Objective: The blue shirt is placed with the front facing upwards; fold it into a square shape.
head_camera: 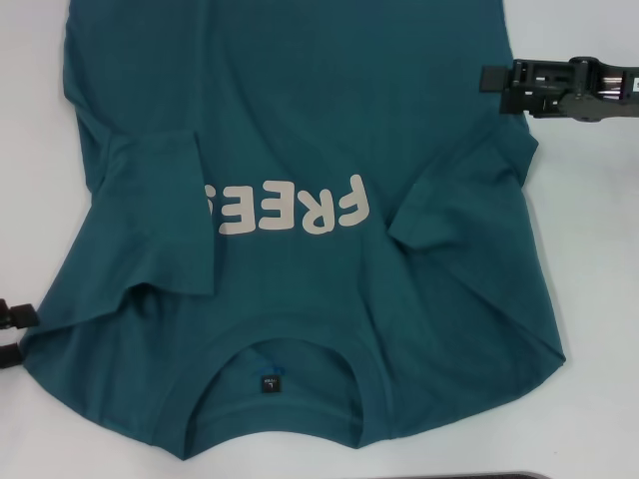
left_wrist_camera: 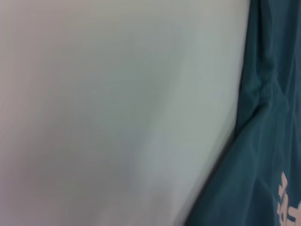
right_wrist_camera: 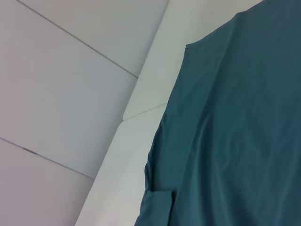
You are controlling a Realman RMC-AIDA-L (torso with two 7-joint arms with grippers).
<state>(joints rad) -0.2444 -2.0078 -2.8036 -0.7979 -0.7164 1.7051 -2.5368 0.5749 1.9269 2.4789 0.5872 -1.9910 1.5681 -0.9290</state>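
Head view: blue shirt (sleeves folded inward) touches right gripper, closure unclear.

White table; pale floor panels with thin seams.

White table carrying the blue shirt, which lies directly on it, front upward, and covers most of the surface from the far edge to the near one. Collar toward the near side; both sleeves folded inward over the body (the left one hides part of the cream lettering). Bare tabletop shows along both sides.
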